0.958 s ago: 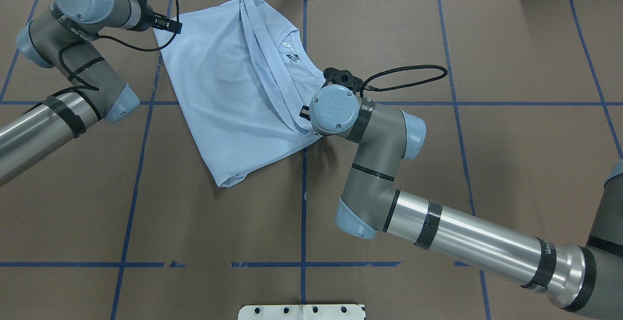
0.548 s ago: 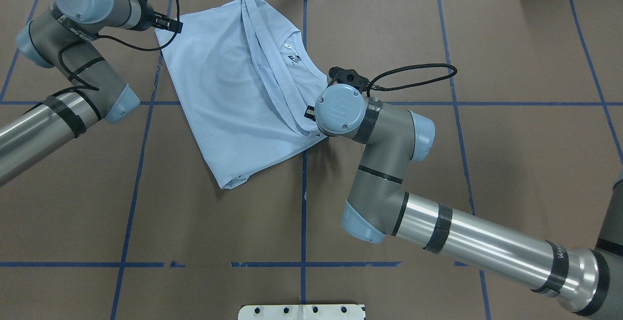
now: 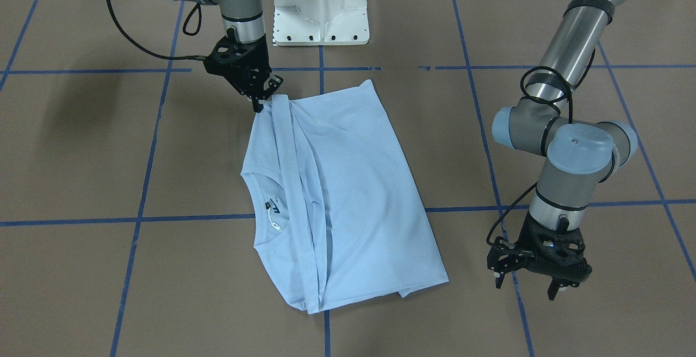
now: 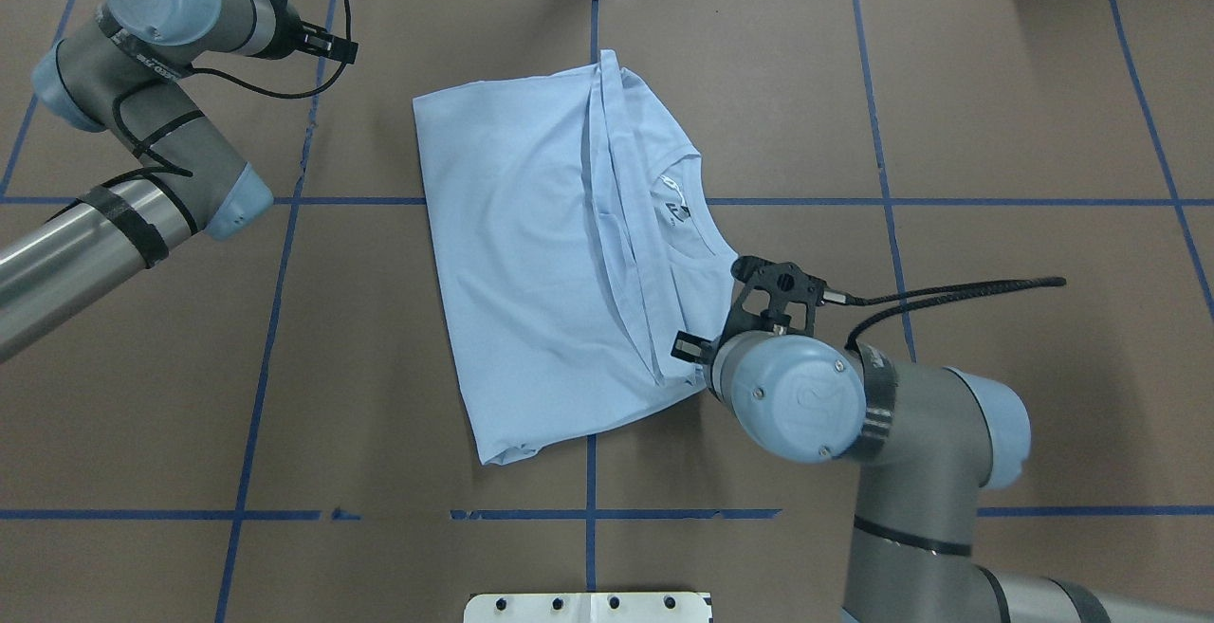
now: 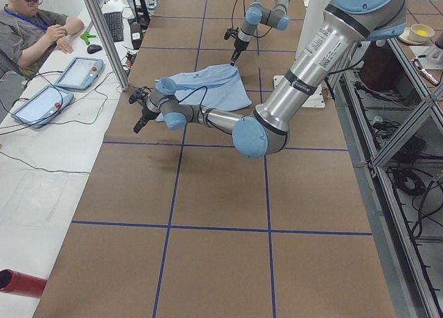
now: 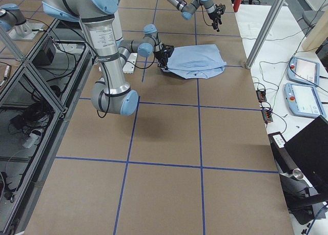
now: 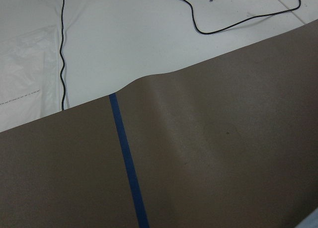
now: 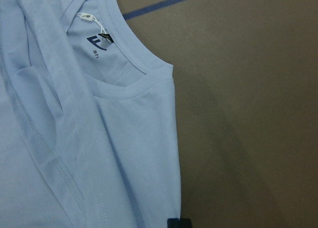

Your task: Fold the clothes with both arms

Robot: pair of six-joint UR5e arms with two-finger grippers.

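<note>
A table (image 4: pixel 996 82) under brown paper crossed by blue tape lines (image 4: pixel 1043 201) takes up most of the room. Beyond its far edge is a white bench (image 7: pixel 149 34) with cables (image 7: pixel 62 49) and a seated person (image 5: pixel 34 34). Bare paper runs wide toward both ends and along the near edge; the left tool (image 3: pixel 526 286) hangs close to the far edge, toward the left end, fingers apart and well clear of the cloth. The light blue T-shirt (image 4: pixel 531 253) lies folded lengthwise around the table's middle, nearer the far edge, its collar toward the right end, and the right tool (image 3: pixel 260 106) is clamped on its near right corner, just beside the collar.
</note>
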